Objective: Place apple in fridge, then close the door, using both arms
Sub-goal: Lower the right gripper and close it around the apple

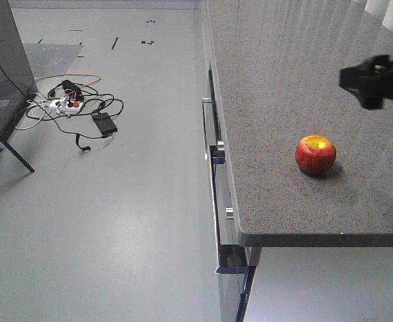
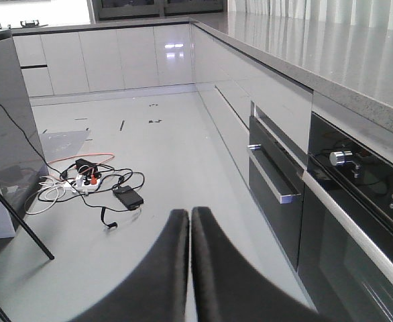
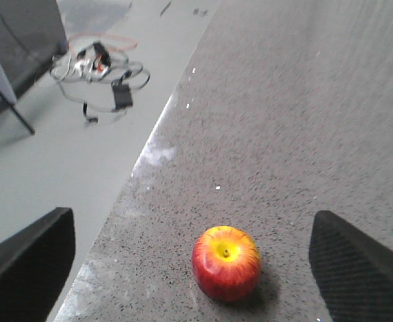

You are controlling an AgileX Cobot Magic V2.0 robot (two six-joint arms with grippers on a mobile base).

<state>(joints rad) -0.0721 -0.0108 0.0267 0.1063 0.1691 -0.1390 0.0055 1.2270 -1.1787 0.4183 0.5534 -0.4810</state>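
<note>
Apple (image 3: 226, 263) rests on counter (image 3: 304, 121), ahead of wide-spread right pincer (image 3: 193, 218)

Open countertop (image 3: 304, 121) surrounds the apple (image 3: 226, 262) from 9 through 3 o'clock. My right pincer (image 3: 190, 225), fingers spread wide, has room either side of it. The counter edge falls away at 9 o'clock; cables (image 3: 99, 67) litter the floor (image 3: 69, 168) at 11.

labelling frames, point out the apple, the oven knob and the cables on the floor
apple (image 1: 315, 154), front view, its red side
knob (image 2: 339, 157), left wrist view, its round face
cables (image 1: 72, 102), front view, centre of the tangle
</note>
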